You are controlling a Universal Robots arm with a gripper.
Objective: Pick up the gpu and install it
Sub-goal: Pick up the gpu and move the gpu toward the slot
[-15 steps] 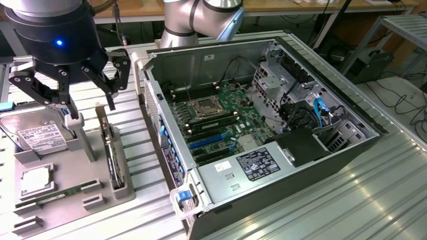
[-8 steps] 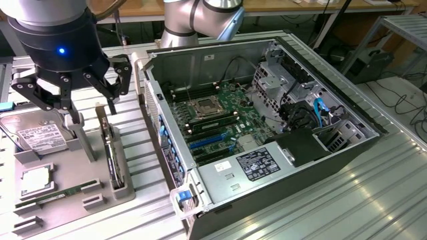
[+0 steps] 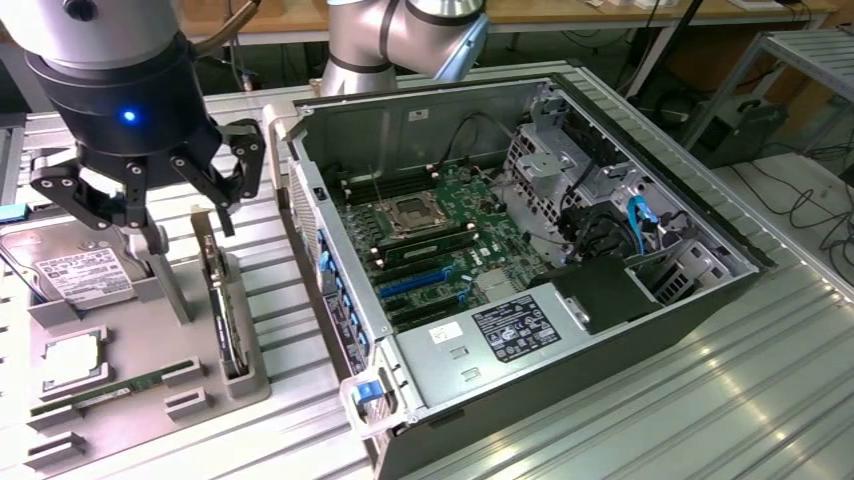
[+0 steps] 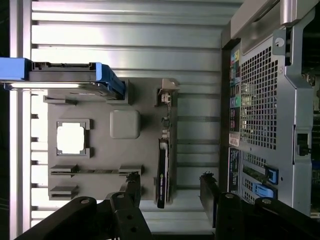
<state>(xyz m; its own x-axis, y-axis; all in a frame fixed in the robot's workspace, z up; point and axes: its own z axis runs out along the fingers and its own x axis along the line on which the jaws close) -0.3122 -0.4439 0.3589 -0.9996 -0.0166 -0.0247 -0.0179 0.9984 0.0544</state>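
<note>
Ribbed metal worktop (image 3: 747, 390) is carrying an open computer case (image 3: 387, 125) and a grey tray (image 4: 100, 150) where the gpu (image 4: 163, 165) is standing ungrasped, spread claw (image 4: 170, 177) hovering above it.

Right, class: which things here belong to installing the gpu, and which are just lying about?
Job in hand:
gpu, standing in the grey tray; gripper over it, fingers open; open computer case.

Lying about:
hard drive; processor chip; memory stick.
</note>
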